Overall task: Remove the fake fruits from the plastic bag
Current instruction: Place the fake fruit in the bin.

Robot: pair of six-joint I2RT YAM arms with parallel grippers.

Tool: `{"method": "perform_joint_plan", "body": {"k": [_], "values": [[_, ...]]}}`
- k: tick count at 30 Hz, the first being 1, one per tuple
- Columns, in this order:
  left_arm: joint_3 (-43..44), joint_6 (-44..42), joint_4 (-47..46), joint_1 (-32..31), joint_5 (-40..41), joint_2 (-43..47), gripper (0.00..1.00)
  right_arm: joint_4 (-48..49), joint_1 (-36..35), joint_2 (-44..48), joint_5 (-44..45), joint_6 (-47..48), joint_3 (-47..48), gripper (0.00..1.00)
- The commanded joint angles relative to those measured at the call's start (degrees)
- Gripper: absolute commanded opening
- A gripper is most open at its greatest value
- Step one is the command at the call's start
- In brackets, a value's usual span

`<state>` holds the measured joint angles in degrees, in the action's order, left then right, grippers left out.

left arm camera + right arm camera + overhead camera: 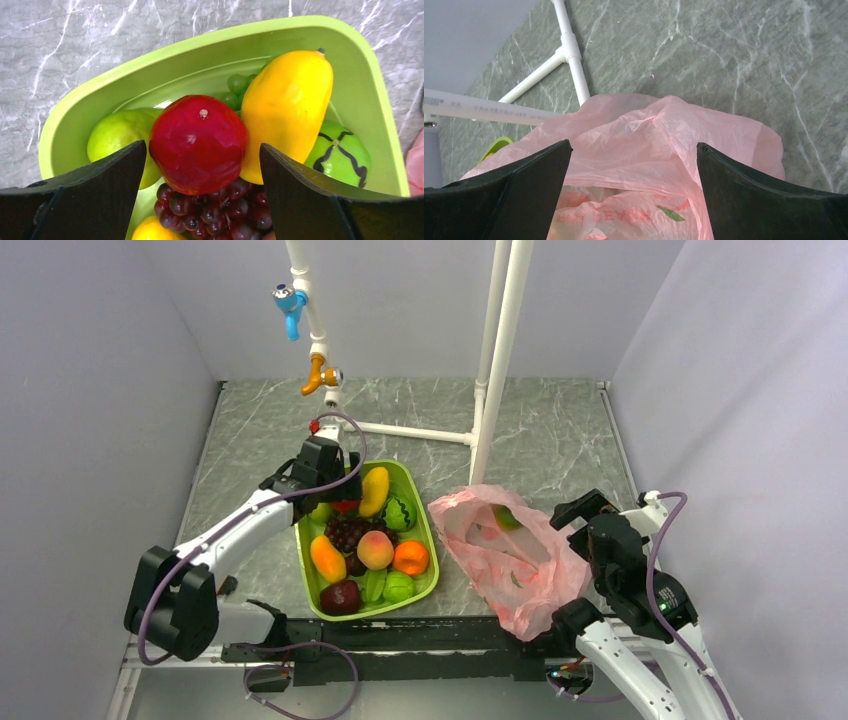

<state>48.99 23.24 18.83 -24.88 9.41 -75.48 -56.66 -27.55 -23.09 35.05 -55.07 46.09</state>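
Observation:
The bright red apple (197,142) lies on purple grapes at the far end of the green tray (200,37). My left gripper (202,145) is open around it, a thin gap showing on each side. In the top view the left gripper (335,490) covers most of the apple. The pink-orange peach (375,550) sits mid-tray. The pink plastic bag (510,560) lies crumpled right of the tray, and a green fruit (507,517) shows through its far part. My right gripper (634,145) hangs open above the bag (659,145), holding nothing.
The tray also holds a yellow mango (285,115), grapes (215,210), a green pear (117,135), a striped green fruit (340,155), an orange (411,557) and a maroon apple (341,596). A white pipe frame (497,360) with taps (290,305) stands behind.

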Motion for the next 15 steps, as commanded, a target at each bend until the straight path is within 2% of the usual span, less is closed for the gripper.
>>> {"method": "perform_joint_plan", "body": {"k": [1, 2, 3, 8, 12, 15], "values": [[0.9, 0.2, 0.2, 0.1, 0.5, 5.7, 0.90, 1.1, 0.0, -0.2, -1.1, 0.4, 0.6, 1.00], [0.2, 0.4, 0.3, 0.0, 0.5, 7.0, 0.97, 1.3, 0.1, -0.2, -1.4, 0.5, 0.5, 1.00], [-0.6, 0.6, 0.2, 0.1, 0.2, 8.3, 0.99, 1.4, 0.0, -0.3, -1.5, 0.6, 0.5, 1.00], [-5.2, 2.4, -0.3, 0.0, -4.1, 16.2, 0.98, 1.6, 0.0, -0.4, -1.8, 0.7, 0.3, 1.00], [-11.3, 5.9, -3.3, 0.0, -15.7, 25.4, 0.95, 2.0, 0.0, -0.3, -1.8, 1.0, 0.0, 1.00], [-19.2, 10.0, -8.2, 0.0, -26.9, 32.0, 0.92, 2.4, 0.0, -0.7, -1.8, 1.4, 0.1, 1.00]]}}
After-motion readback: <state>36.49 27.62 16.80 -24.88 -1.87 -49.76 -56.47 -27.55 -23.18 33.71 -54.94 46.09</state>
